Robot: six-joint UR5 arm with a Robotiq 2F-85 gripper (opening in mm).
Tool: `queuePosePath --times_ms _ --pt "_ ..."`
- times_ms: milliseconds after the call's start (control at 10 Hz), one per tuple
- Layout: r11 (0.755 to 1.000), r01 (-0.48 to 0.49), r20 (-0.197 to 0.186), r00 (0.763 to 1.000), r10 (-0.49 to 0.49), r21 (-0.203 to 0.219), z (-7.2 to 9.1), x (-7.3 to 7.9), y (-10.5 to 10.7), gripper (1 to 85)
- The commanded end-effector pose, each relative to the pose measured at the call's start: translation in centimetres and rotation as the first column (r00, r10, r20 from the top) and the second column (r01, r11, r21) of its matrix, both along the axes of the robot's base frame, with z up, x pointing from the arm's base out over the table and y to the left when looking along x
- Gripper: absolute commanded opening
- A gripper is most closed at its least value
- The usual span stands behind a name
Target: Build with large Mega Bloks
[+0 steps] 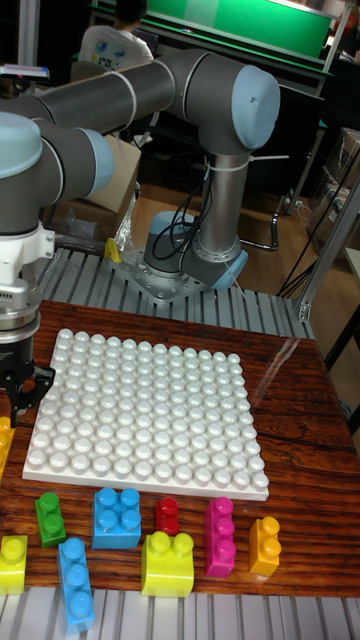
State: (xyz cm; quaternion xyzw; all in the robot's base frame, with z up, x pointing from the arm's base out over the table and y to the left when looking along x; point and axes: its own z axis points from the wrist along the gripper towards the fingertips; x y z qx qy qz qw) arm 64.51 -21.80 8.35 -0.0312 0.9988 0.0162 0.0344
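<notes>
Tool: at left edge, beside the baseplate; fingers' state I cannot tell.
Blocks: a loose row on the tabletop, near its front edge.
Baseplate: studs bare.

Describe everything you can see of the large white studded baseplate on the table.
The large white studded baseplate is a square slab of glossy plastic, covered in even rows of round studs. It lies flat on the brown wooden tabletop, with no bricks attached. Loose coloured bricks lie apart along its near edge, and the gripper hangs beside its left edge.
</notes>
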Motion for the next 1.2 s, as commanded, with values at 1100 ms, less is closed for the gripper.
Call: queuePosePath --times_ms 1100 --pt "0.999 -0.033 0.034 0.999 0.033 0.021 -4.7 1.4 -0.7 39.7"
